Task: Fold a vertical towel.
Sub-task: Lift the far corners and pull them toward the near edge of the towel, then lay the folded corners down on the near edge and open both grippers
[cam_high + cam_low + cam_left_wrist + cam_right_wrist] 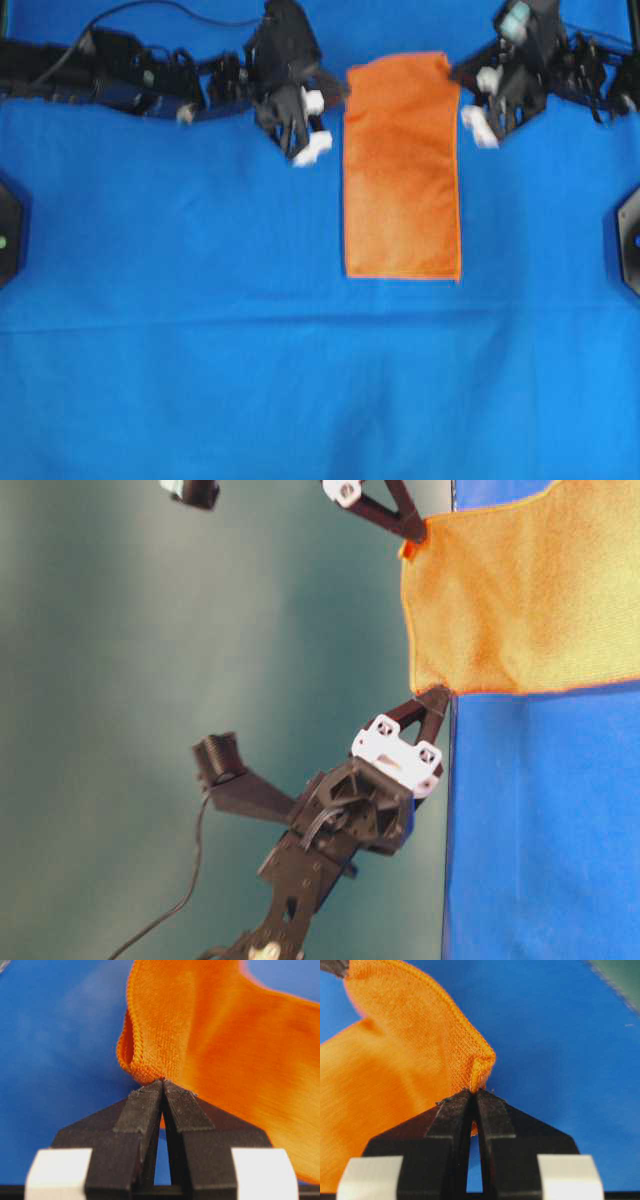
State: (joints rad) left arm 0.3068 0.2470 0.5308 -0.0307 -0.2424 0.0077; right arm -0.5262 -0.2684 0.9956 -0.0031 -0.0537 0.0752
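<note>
1. Overhead: the orange towel [402, 170] lies lengthwise on the blue sheet [200, 350], running from its far edge toward centre.
2. Table-level: both far corners are lifted.
3. Left wrist: left gripper [162, 1085] clenched on one corner.
4. Right wrist: right gripper [472, 1094] clamps the other.

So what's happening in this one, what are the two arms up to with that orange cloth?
Both arms are gripping the orange towel by its two far corners. The left claw is shut on one corner, the right claw on the other, and the pinched end looks raised off the blue sheet. The near end lies flat, so the fold has not been made yet.
</note>
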